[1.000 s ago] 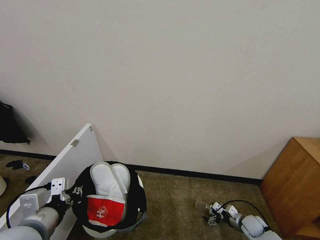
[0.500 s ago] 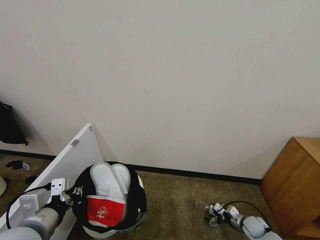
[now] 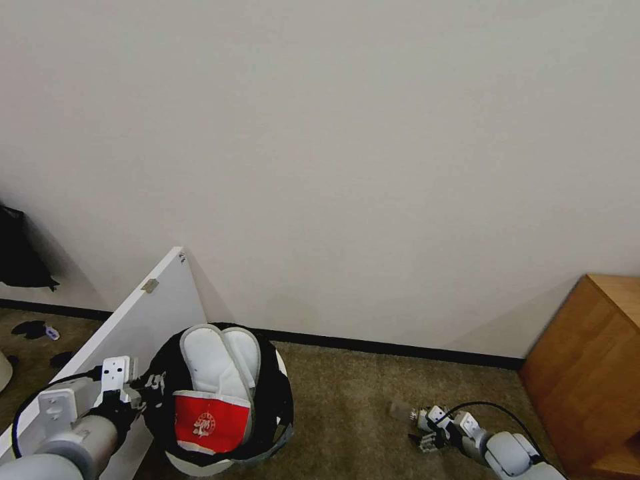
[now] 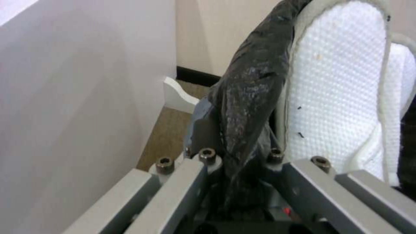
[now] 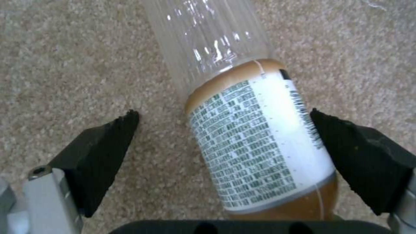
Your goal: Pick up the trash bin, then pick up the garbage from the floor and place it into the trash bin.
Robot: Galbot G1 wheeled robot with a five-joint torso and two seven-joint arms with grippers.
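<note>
Open right gripper (image 5: 225, 143) around bottle (image 5: 242, 130)

Light was even and soft, casting faint shadows on the wall (image 3: 373, 167). Beside the right gripper (image 5: 225, 156), glare streaked the clear bottle (image 5: 242, 107). Near the left gripper (image 4: 240, 182), the black bag (image 4: 247, 97) glistened, slightly blurred.

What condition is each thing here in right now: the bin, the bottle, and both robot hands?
trash bin: held off the carpet, holding two white slippers with a red toe cover showing.
left gripper: fingers shut on the bin's bagged rim.
clear bottle: lying on the carpet, not gripped.
right gripper: open, fingers either side of the bottle.
</note>
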